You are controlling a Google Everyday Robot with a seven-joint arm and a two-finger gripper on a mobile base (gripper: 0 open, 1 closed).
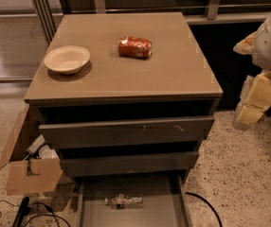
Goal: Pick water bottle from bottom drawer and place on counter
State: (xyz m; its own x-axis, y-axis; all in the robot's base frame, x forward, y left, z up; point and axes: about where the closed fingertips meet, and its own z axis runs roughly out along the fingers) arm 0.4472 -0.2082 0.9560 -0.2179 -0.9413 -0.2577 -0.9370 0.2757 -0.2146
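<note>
Showing the pincer (255, 103) hanging at the right, well apart from the cabinet (126, 132), its jaws open. Showing the water bottle (124, 202) lying sideways in the open bottom drawer (154, 212), nearest. Awaiting grasping, lifting, placing on the table (173, 70).

We have 1 view only. It looks down from above and in front of the cabinet (126, 132), facing its drawer fronts, near enough that the counter (173, 74) fills the middle and the lower edge cuts the open bottom drawer (159, 208). The gripper (254, 103) hangs at the right edge, beside the cabinet.
</note>
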